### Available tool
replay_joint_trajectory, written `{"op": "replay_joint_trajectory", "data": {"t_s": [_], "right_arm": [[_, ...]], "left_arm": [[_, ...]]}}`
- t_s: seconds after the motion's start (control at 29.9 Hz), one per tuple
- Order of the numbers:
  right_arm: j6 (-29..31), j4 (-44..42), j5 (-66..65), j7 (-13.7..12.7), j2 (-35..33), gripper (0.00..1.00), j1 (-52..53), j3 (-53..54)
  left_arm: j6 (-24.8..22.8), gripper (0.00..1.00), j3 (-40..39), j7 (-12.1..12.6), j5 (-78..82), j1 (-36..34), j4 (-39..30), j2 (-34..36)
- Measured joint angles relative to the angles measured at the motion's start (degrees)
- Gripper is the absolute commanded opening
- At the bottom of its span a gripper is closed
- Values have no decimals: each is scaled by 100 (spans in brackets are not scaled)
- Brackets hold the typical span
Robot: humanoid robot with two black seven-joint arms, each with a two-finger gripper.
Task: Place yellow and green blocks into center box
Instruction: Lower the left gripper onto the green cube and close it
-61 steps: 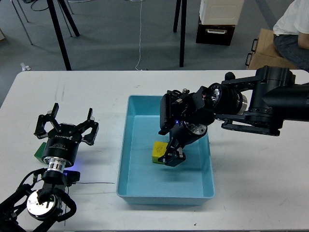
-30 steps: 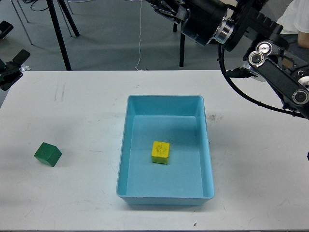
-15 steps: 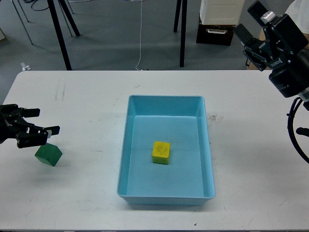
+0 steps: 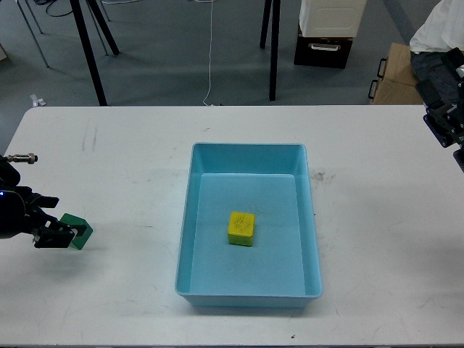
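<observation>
At the far left edge, the left tool (image 4: pixel 59 234) reaches in low over the white desk (image 4: pixel 130 167), dark and seen mostly end-on. Its black fingers (image 4: pixel 51 237) are open above the green block (image 4: pixel 76 229), partly covering it. The green block rests on the desk, well left of the tray, with only its top and right side showing past the tool.

In the middle of the desk lies the light-blue tray (image 4: pixel 190 217), long side running away from the camera, with low walls and rounded corners. The yellow block (image 4: pixel 241 228) sits flat on the tray floor, a little nearer than the centre and clear of all four walls. It has a faint dark mark on its top face.

At the far right edge, part of the right arm (image 4: pixel 446 101) shows as a black blocky shape above the desk's back-right corner. Its tool is cut off by the frame edge, so its state cannot be read.

Behind the desk there is grey floor with black stand legs (image 4: pixel 88 51), a thin white cable (image 4: pixel 211 51), a white-and-black box (image 4: pixel 330 29) and a wooden cabinet (image 4: pixel 395 76).
</observation>
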Motion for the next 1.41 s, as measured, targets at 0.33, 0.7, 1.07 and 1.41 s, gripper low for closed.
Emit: {"op": "replay_joint_trajectory", "data": {"t_s": [0.33, 0.7, 1.07, 1.41], "right_arm": [[-65, 5, 83, 0, 33, 99, -78, 4], [-66, 19, 88, 0, 91, 99, -88, 4], [-212, 19, 89, 0, 92, 99, -120, 4], [-223, 26, 89, 0, 94, 99, -170, 3]], "left_arm": [[0, 100, 40, 1, 54, -18, 623, -373], [0, 98, 53, 1, 55, -10, 848, -534], [0, 71, 372, 0, 55, -32, 1061, -665], [8, 43, 372, 0, 55, -118, 1324, -926]]}}
